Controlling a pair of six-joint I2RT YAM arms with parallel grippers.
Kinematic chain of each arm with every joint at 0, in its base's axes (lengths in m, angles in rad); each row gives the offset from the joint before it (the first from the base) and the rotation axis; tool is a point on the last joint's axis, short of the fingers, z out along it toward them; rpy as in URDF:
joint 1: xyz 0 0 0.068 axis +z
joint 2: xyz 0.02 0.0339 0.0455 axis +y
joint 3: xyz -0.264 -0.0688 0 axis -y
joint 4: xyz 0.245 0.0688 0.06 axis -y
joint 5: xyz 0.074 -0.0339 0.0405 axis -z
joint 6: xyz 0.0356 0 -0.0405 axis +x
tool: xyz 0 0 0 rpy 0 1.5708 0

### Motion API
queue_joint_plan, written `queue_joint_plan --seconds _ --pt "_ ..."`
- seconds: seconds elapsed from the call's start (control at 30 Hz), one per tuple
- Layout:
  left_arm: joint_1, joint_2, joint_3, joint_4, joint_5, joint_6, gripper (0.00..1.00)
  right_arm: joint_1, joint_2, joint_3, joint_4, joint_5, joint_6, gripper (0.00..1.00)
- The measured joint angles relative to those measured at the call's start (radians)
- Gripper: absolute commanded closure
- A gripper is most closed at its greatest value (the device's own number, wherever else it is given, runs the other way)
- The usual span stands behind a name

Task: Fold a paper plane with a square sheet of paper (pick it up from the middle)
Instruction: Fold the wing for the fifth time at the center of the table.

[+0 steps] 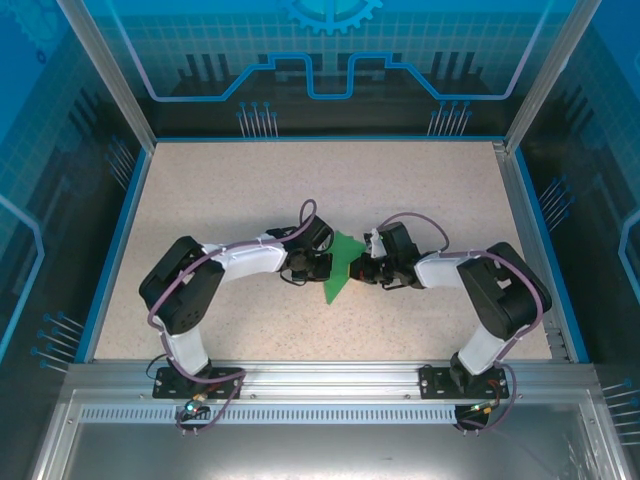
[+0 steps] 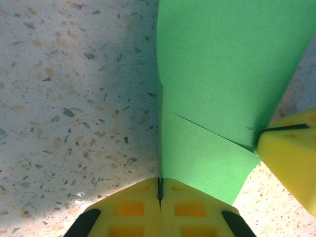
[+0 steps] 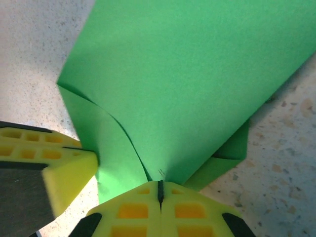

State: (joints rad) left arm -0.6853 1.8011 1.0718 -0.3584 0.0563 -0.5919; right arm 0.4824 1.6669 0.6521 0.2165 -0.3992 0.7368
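The green square sheet of paper (image 1: pixel 341 262) is folded into a creased, pointed wedge and sits at the table's middle between both grippers, its point toward the near edge. My left gripper (image 2: pixel 159 190) is shut on the paper's (image 2: pixel 222 74) left edge, which rises straight out of the closed yellow fingertips. My right gripper (image 3: pixel 160 190) is shut on the paper (image 3: pixel 197 74) where layered flaps meet. The right gripper's yellow finger (image 2: pixel 291 158) pinches the sheet at the right of the left wrist view. The left gripper's finger (image 3: pixel 64 173) shows at the left of the right wrist view.
The speckled beige table (image 1: pixel 250 190) is bounded by a blue rim (image 1: pixel 118 240) and metal frame posts. Both arms (image 1: pixel 190 285) (image 1: pixel 500 290) bend inward from their bases at the near edge.
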Motion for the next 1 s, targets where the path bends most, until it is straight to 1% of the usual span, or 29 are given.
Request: queue_joint_plan --seconds 0.3,0.5,0.7,1.0 --pt "-0.005 0.013 0.036 -0.025 -0.016 0.026 0.97 0.029 -0.031 0.0 -0.009 0.0 0.0 1.0" --pt "-0.006 0.014 0.053 -0.038 -0.016 0.045 0.97 0.045 0.001 0.013 -0.027 0.005 -0.002 1.0" --pt "-0.011 0.014 0.071 -0.052 -0.016 0.05 0.96 0.048 0.026 0.027 -0.075 0.036 -0.02 1.0" --pt "-0.038 0.039 0.119 -0.079 -0.015 0.055 0.96 0.048 0.034 0.042 -0.097 0.04 -0.032 1.0"
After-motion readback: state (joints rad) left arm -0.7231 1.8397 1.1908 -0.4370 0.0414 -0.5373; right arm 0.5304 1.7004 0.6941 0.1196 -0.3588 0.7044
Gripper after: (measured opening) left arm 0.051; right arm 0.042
